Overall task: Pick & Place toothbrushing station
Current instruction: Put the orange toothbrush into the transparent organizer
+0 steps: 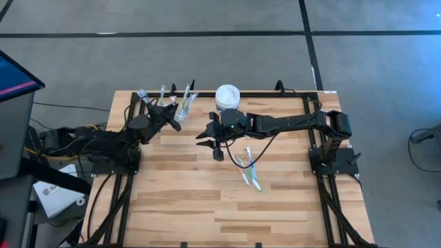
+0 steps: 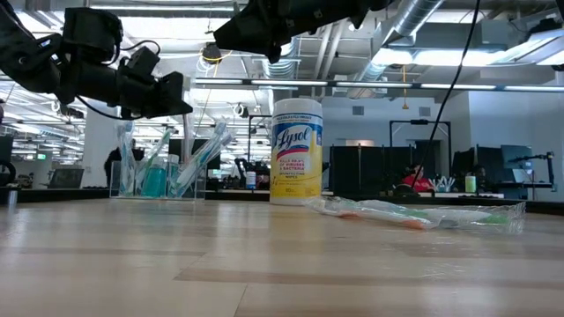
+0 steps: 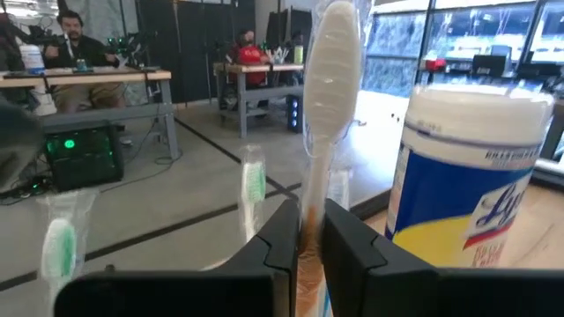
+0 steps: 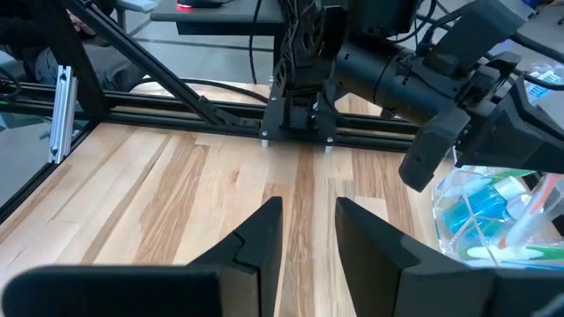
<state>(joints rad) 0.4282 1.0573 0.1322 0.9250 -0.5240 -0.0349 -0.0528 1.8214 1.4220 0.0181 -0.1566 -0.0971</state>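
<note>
A toothbrush (image 3: 330, 79) in clear wrap was pinched upright between the fingers (image 3: 286, 238) of the left gripper (image 1: 173, 118), its white head standing above them in the left wrist view. The left gripper was held above the clear cup (image 2: 159, 176) at the far left of the desk (image 1: 207, 200), just beside the wrapped brushes (image 1: 186, 100) that stood slanted in it. In the low view the cup was seen to hold green and blue brushes and teal tubes (image 2: 154, 182), with the gripper raised over it and apart from the desk surface. In the right wrist view the same cup (image 4: 493, 220) was seen below the left gripper.

The right gripper (image 1: 209, 141) was held near the middle of the desk, above the wood and well apart from the cup. Its fingers (image 4: 260, 238) were spread and nothing was held between them; bare planks were seen in the gap.

Two or three more wrapped toothbrushes (image 1: 248, 169) lay flat on the desk to the right of centre, near the right gripper but not touched by it. In the low view they (image 2: 414, 214) were seen lying side by side on the wood.

A white-lidded tub (image 1: 227, 96) with a yellow label stood upright at the far edge of the desk, between the cup and the right arm. Two people (image 3: 70, 35) were seated at benches in the room beyond.
</note>
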